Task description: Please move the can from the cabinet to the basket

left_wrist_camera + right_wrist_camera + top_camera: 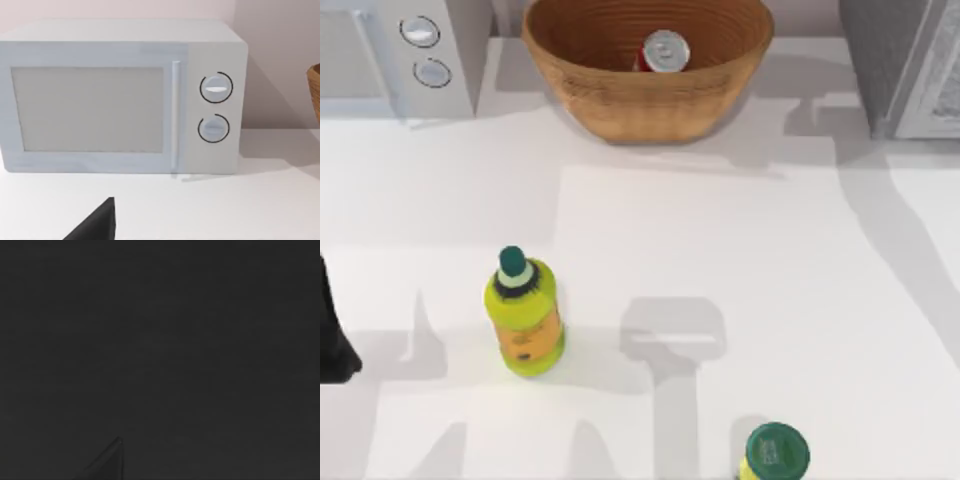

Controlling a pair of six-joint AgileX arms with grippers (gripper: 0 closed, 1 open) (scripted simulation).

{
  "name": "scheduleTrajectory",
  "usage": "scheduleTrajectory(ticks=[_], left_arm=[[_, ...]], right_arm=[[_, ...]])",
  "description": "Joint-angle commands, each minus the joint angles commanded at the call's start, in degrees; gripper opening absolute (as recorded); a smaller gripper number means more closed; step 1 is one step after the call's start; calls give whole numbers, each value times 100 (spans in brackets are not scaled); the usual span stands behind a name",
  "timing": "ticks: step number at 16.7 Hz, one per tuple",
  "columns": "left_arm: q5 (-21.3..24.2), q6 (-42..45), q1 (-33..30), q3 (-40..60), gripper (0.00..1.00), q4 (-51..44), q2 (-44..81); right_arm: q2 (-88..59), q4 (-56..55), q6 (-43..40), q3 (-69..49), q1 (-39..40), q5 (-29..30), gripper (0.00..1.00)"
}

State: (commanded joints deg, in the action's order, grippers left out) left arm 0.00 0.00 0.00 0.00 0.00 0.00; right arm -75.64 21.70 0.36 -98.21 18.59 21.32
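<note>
White desk (740,260), shadow patches across it. Basket (650,100) at far edge, centre. White appliance (410,55) with two knobs at far left corner; also in left wrist view, straight ahead of left gripper, basket rim at that view's edge. Grey cabinet (910,65) at far right corner. Yellow-green bottle (525,320) upright, left of centre, nearest left arm. Second green-capped bottle (775,455) at near edge, right of centre. Right wrist view dark.
</note>
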Motion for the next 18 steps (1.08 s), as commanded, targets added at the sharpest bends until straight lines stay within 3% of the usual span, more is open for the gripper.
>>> scheduleTrajectory(ticks=[4,18], left_arm=[[0,0,0,0,100,0,0],[0,0,0,0,100,0,0]], right_arm=[[1121,-318,-6,1535,-273,-312,100],[6717,-1916,-33,8875,-1639,-1882,100]])
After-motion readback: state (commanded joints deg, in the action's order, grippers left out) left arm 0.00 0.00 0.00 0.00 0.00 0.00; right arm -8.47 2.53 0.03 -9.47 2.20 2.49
